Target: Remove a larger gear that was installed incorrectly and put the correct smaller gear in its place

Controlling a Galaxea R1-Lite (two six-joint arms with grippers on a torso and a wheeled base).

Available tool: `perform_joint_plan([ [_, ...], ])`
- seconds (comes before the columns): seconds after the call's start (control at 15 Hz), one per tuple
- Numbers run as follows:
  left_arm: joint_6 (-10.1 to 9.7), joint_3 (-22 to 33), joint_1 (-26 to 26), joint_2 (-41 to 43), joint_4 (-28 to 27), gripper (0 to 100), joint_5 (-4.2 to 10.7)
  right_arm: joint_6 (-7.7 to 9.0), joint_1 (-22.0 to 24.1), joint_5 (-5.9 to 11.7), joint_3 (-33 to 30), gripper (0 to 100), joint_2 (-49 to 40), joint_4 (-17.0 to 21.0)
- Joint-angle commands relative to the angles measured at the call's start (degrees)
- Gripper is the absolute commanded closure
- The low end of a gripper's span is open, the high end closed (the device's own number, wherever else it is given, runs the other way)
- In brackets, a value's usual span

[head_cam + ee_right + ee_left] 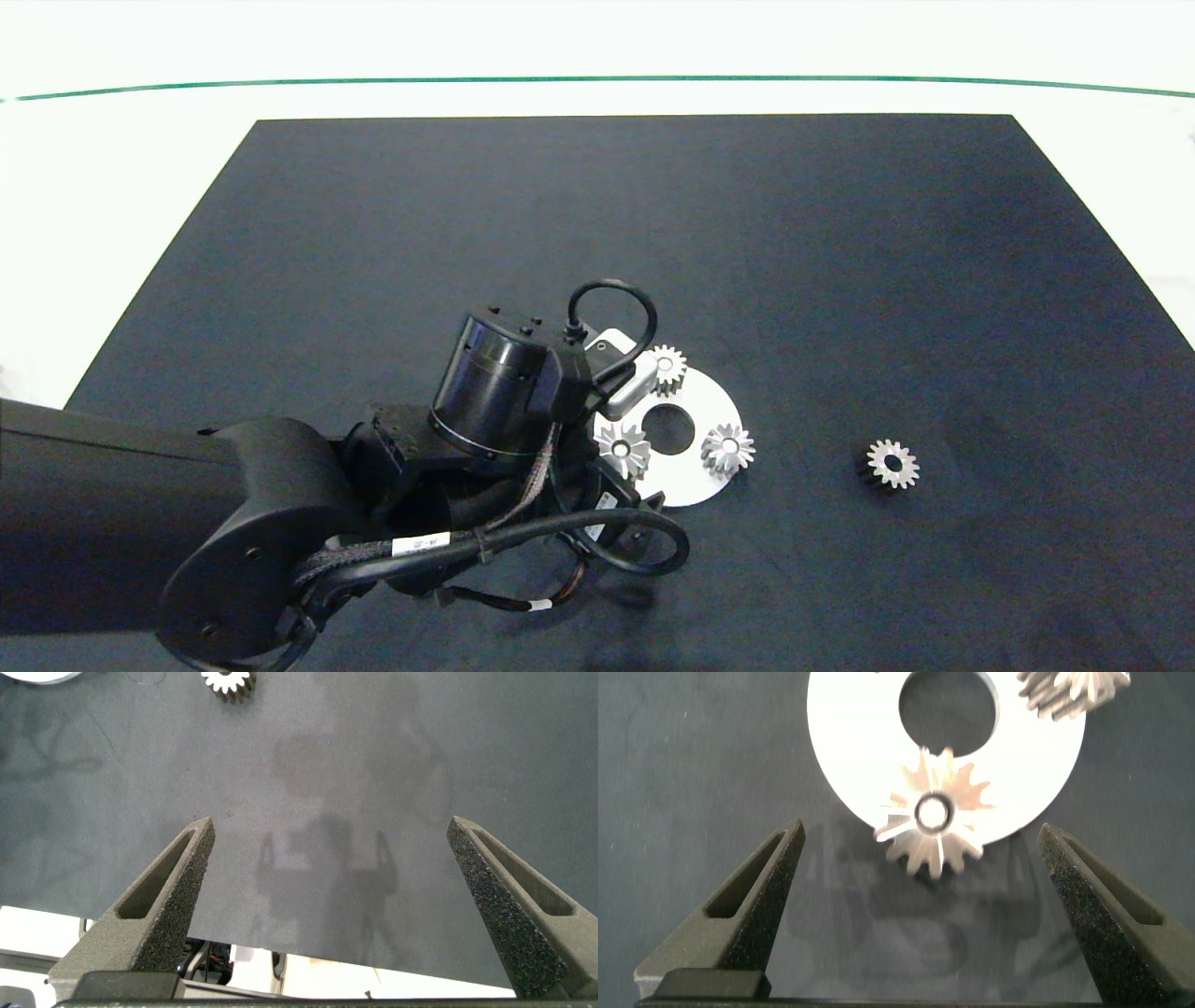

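Note:
The larger gear [932,812], with long pointed flaring teeth, sits on the rim of a white disc [842,756]. My left gripper [920,829] is open, one finger on each side of this gear and just short of it, touching nothing. From above, the gear [624,448] shows at the disc's left edge, beside my left arm's wrist [495,392], which hides the fingers. The smaller gear [892,464], with short blunt teeth and a wide bore, lies loose on the mat to the right. My right gripper [327,826] is open over bare mat, far from the smaller gear [229,681].
Two more gears stand on the white disc [714,406], one at its far side [666,367] and one at its right [727,449]. A black mat [597,233] covers the table. The left arm and its cables [523,551] fill the front left.

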State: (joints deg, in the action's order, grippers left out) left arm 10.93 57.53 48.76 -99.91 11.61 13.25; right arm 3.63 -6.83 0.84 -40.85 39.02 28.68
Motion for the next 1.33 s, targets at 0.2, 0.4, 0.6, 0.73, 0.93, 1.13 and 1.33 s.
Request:
perform_joint_plan([
  [0.2, -0.04, 1.71, 0.1, -2.74, 0.17, 0, 0.11, 0.06, -0.12, -0.05, 0.33, 0, -0.17, 0.14],
  [0.4, -0.3, 1.89, 0.1, -3.45, 0.26, 0, 0.11, 0.06, -0.12, -0.14, 0.25, 0, -0.17, 0.14],
  [0.6, -0.39, 2.77, 0.02, -3.88, 0.35, 1, 0.28, 0.06, -0.03, -0.14, 0.33, 0, 0.0, 0.14],
  [0.73, -0.39, 3.21, -0.07, -3.97, 0.35, 5, 0.28, 0.06, -0.03, -0.14, 0.25, 0, -0.09, 0.14],
  [0.93, -0.74, 3.03, 0.02, -3.97, 0.35, 11, 0.28, 0.06, -0.03, -0.05, 0.33, 0, -0.26, 0.14],
  [1.13, -0.92, 2.77, 0.1, -4.15, 0.35, 17, 0.28, 0.06, -0.03, -0.05, 0.25, 0, -0.26, 0.14],
  [1.33, -1.18, 2.77, 0.46, -4.24, 0.35, 23, 0.28, 0.06, -0.03, -0.05, 0.25, 0, 0.0, 0.14],
])
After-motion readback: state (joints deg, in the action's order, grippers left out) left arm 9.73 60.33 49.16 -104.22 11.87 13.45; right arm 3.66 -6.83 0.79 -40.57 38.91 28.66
